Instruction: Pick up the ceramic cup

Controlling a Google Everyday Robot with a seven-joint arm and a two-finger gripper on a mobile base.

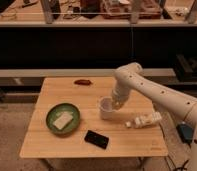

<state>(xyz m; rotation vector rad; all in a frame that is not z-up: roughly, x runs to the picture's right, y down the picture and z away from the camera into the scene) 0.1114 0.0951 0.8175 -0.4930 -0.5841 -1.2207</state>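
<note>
Here the ceramic cup [106, 108] stands upright on the table [52, 141], its long axis vertical and its mouth facing up, a little right of the table's middle and nearer the right edge than the left. The claw [113, 104] sits at the cup's right rim, at the end of the white arm [157, 95] that reaches in from the right; whether it grips the rim I cannot tell. A green plate [63, 118] (with a pale slab on it) lies toward the left edge. A black phone [96, 139] lies near the front edge, a white bottle [143, 121] on its side by the right edge, and a small red object [82, 82] near the back edge.
</note>
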